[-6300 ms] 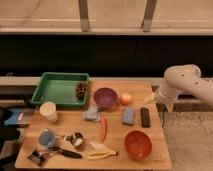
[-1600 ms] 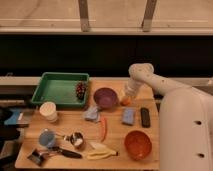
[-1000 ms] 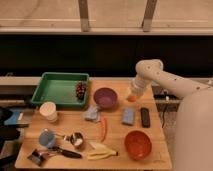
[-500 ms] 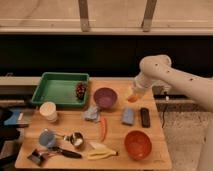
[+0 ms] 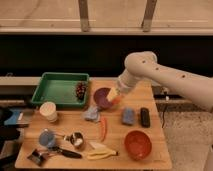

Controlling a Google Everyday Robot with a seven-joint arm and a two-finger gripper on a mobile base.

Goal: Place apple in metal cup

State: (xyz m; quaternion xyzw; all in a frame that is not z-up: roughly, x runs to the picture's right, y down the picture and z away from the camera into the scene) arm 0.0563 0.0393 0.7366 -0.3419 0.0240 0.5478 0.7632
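My gripper (image 5: 115,94) hangs from the white arm that reaches in from the right. It is shut on the apple (image 5: 114,96), a small orange-yellow fruit, and holds it over the right edge of the purple bowl (image 5: 101,97). The metal cup (image 5: 77,139), small and shiny, stands near the front left of the wooden table (image 5: 117,157), well to the left of and in front of the gripper.
A green tray (image 5: 56,90) with a dark fruit (image 5: 80,90) sits at the back left. Also on the table are a white paper cup (image 5: 48,110), a light blue cup (image 5: 46,138), a carrot (image 5: 103,127), an orange bowl (image 5: 138,143), a blue sponge (image 5: 128,116), a black block (image 5: 145,116) and a banana (image 5: 102,150).
The gripper came to the apple beside the purple bowl, closed on it and lifted it. It has now carried it left, over the bowl's edge.
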